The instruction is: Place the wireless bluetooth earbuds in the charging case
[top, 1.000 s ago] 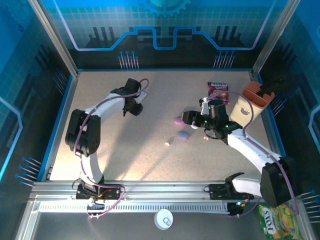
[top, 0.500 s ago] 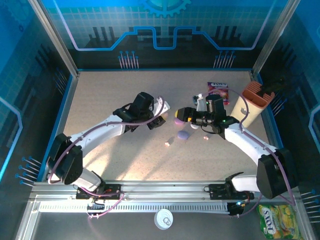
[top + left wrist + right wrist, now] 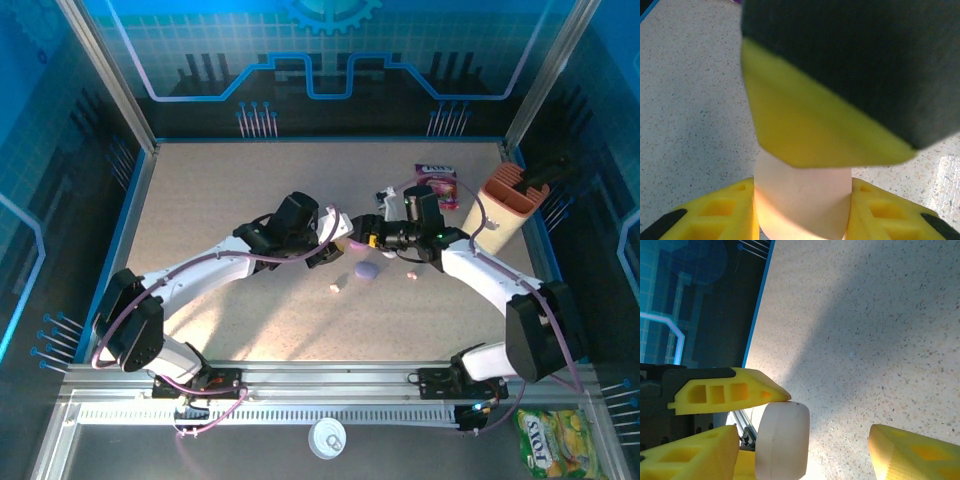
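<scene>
Top: left end effector, newly swung in, tip to tip with right end effector mid-bench; earbuds loose near purple case.
Left wrist: clamped on white case.
Right wrist: spread open, white case alongside; handover likely, insertion pending.

A speckled beige table sits inside blue-lit panel walls with aluminium posts.

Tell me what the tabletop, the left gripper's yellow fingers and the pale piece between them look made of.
The tabletop is speckled beige and matte, likely stone-effect laminate. The left gripper has fingers seemingly of opaque matte yellow plastic, with moulded rectangular pockets. The pale piece looks like smooth cream-white plastic: rounded edges, soft sheen.
</scene>
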Controlling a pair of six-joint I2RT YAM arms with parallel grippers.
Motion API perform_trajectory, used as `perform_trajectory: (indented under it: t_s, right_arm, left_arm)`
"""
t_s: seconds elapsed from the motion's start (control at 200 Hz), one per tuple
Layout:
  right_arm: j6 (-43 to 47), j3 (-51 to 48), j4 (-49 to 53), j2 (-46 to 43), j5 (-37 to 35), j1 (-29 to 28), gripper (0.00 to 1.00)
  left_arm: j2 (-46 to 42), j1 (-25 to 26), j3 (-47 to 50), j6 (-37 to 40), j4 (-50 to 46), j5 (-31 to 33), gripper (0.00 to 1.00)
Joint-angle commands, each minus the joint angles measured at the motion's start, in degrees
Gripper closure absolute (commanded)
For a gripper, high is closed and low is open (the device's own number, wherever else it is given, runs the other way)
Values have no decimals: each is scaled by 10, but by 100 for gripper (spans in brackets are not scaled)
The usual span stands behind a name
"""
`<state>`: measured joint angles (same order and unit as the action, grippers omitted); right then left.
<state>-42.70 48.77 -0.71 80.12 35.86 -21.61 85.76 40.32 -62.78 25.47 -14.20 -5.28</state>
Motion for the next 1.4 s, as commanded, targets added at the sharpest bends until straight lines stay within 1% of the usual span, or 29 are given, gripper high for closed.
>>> perform_trajectory:
  t_s: [0.0,0.07,0.18,0.355,0.535,0.605,0.66,0.68,0.775,0.855,0.88,0.92,1.035,1.171,1.296,1.396]
  right_arm:
    - [-3,12,-6,10,24,-10,35]
    - [-2,13,-9,13,29,-12,38]
    - [-3,7,-15,10,16,-12,54]
    - [-9,7,-18,7,29,-12,71]
    - [-13,6,-25,-1,31,-10,84]
    - [-25,2,-38,-8,32,-5,85]
    - [-33,-2,-46,-16,33,-2,85]
    - [-35,-2,-46,-18,33,-1,85]
    - [-45,-5,-48,-33,35,8,84]
    - [-61,-12,-59,-48,35,18,83]
    - [-68,-16,-64,-53,35,22,83]
    - [-81,-21,-75,-62,38,28,82]
    - [-126,-33,-109,-83,61,45,82]
    - [-196,-50,-180,-107,85,61,81]
    - [-252,-65,-226,-132,83,69,82]
    - [-289,-70,-244,-154,86,73,82]
  left_arm:
    - [-1,8,-8,3,17,-10,61]
    - [1,9,-10,3,20,-9,61]
    - [5,9,-12,0,27,-11,61]
    - [14,9,-16,-7,40,2,61]
    - [23,10,-11,-26,73,5,57]
    - [23,10,-7,-33,85,9,55]
    - [22,9,-1,-39,96,11,51]
    - [20,10,2,-44,102,13,47]
    - [6,9,23,-65,138,18,33]
    - [-17,7,54,-97,192,17,14]
    - [-25,7,66,-107,214,16,11]
    - [-39,7,87,-127,251,15,1]
    - [-76,1,150,-198,369,23,1]
    - [-104,-19,211,-276,496,-17,1]
    - [-121,-19,251,-270,585,-67,1]
    - [-119,-21,247,-256,596,-107,1]
